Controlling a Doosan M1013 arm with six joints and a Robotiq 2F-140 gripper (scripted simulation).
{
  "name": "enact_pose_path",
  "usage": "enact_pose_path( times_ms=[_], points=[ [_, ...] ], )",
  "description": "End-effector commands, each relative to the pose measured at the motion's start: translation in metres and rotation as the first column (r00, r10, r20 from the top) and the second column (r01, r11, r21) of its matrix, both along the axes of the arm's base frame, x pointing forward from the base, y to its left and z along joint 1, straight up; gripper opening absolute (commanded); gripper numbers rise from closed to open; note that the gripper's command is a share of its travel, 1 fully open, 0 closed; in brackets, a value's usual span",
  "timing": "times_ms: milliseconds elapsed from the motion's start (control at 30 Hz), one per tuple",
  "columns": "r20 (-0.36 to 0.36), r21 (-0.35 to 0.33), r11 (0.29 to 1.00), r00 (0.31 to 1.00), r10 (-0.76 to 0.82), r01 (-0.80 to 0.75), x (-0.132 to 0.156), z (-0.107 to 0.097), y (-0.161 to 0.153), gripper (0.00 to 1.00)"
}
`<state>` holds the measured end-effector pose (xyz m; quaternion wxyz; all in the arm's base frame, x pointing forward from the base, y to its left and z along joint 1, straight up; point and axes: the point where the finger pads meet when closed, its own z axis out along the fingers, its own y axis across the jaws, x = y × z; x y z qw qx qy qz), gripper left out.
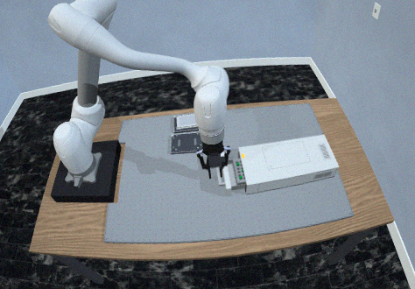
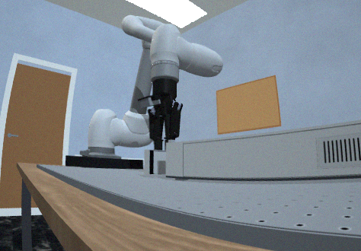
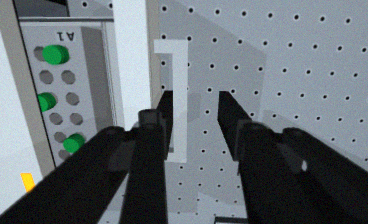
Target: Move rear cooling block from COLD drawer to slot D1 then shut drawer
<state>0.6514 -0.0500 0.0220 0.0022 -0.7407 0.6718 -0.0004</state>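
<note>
The cooler COLD (image 1: 289, 158) (image 2: 247, 159) (image 3: 29, 182) has its lamp (image 1: 243, 156) lit yellow. Its drawer is part way out, with the white front panel (image 1: 228, 179) (image 3: 132, 65) clear of the housing. The front block (image 3: 92, 65), marked A1, shows partly, with green tubes (image 3: 55, 54) standing in some bores. The rear block is hidden inside the housing. My gripper (image 1: 215, 177) (image 3: 195, 105) points down at the handle (image 3: 180, 100), fingers partly apart. One fingertip is on the panel side, against or close to the bar; a gap separates the other from it. Slot D1 (image 1: 186, 144) is dark and empty.
Beyond D1 is slot D2, with a pale plate-like thing (image 1: 186, 121) on it, partly hidden by the arm. The grey perforated deck (image 1: 175, 214) (image 2: 228, 197) lies on the wooden table (image 1: 70, 236). The cooler housing stands close beside the gripper.
</note>
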Motion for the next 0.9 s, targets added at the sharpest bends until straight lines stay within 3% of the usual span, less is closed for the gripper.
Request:
enact_pose_path(
  times_ms=[0,867],
  points=[
    [0.001,0.0,1.0,1.0,0.0,0.0,-0.002,0.001,0.0,0.34],
    [0.001,0.0,1.0,1.0,0.0,0.0,-0.034,0.001,-0.003,0.34]
  ],
)
